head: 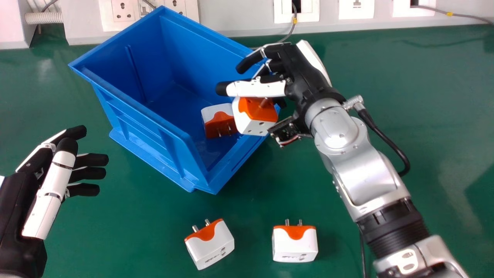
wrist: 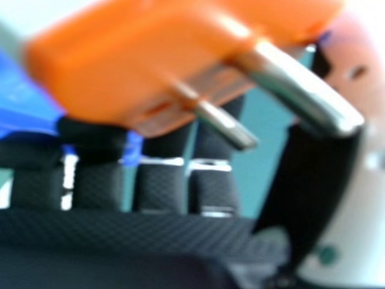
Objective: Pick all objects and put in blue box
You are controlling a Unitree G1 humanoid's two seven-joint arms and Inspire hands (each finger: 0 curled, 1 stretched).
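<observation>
- Closest to the wrist camera is the held adapter point(wrist: 150, 66), orange face toward the lens, with two metal pins sticking out.
- I have my right hand point(head: 305, 73) by the near right part of the blue box point(head: 148, 117), its fingers point(head: 256, 88) bent around that adapter; from the head I see the adapter against the rim, though I can't tell how high it sits above it.
- Inside the box, down by that same end, lies a boxed adapter point(head: 216, 112), white and orange, with its pins showing.
- On the green surface point(head: 405, 96), two loose adapters wait in front of the box, well apart from each other: the left adapter point(head: 214, 251) turned askew, the right adapter point(head: 295, 249) sitting squarer to me. Both have their pins pointing away from me.
- My left hand point(head: 42, 166) is at the left edge of the head view, apart from the box, its fingers extended and holding nothing.
- White sockets point(head: 356, 13) line the wall behind.
</observation>
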